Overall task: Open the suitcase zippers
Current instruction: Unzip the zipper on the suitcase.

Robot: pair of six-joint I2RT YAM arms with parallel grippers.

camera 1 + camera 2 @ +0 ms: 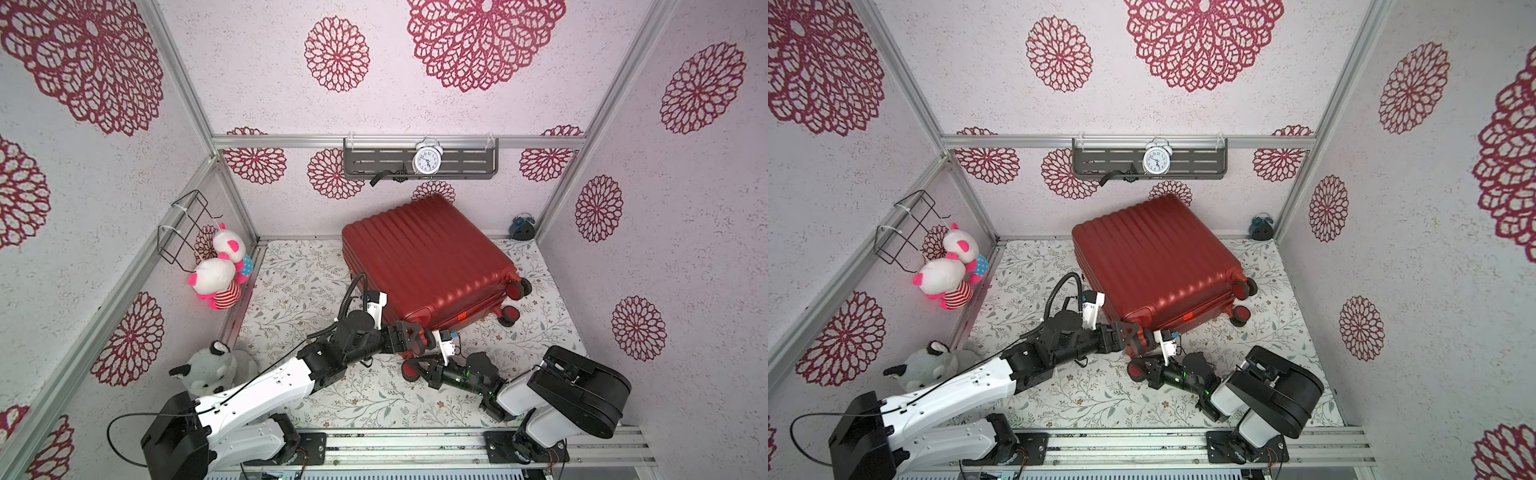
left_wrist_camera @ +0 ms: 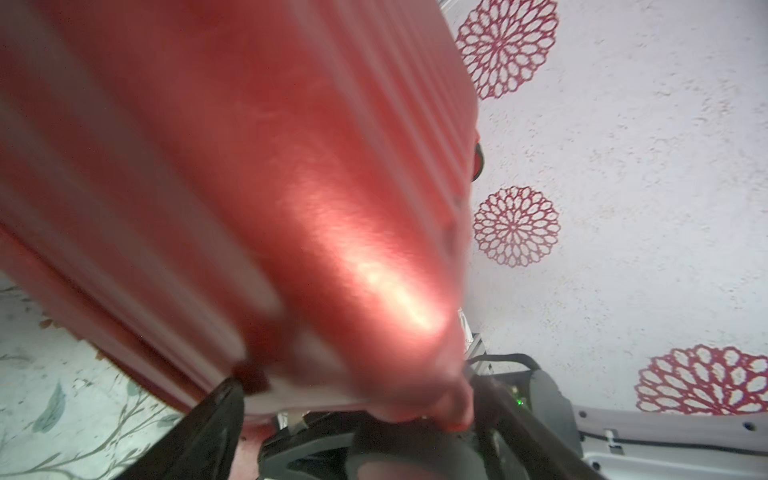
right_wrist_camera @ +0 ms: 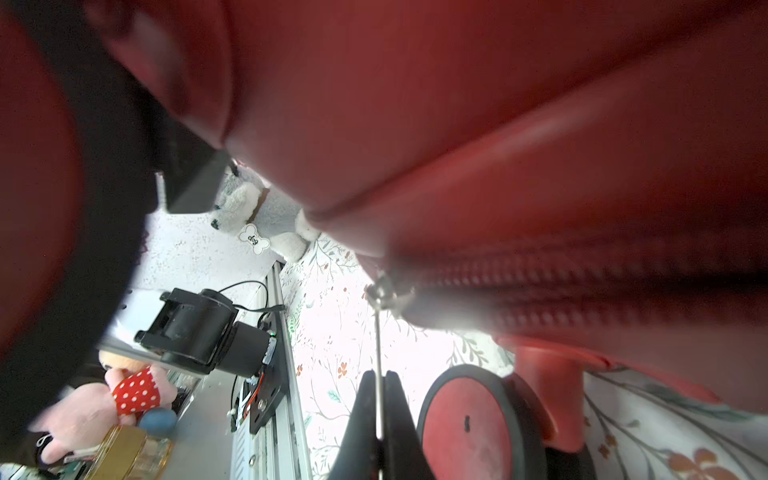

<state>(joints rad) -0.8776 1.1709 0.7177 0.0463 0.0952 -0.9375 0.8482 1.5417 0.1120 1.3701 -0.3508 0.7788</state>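
- Lying flat on the floral mat (image 1: 316, 386), the suitcase (image 1: 424, 257) reaches from centre toward 1 o'clock in both top views.
- Left gripper (image 1: 414, 335) sits at the case's 7 o'clock corner, jaws spread wide either side of it; whether they touch it cannot be told.
- Right gripper (image 3: 379, 388), just toward 6 o'clock from that corner and beside a wheel (image 3: 465, 428), is pinched together on the thin metal zipper pull (image 3: 378, 340).
- The zippers (image 3: 582, 286) run along the seam from that pull.

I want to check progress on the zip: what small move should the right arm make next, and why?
Probably draw the right gripper along the seam of the suitcase, dragging the slider: its jaws are shut on the zipper pull, and the case lies closed. The left gripper has its jaws open at the corner.
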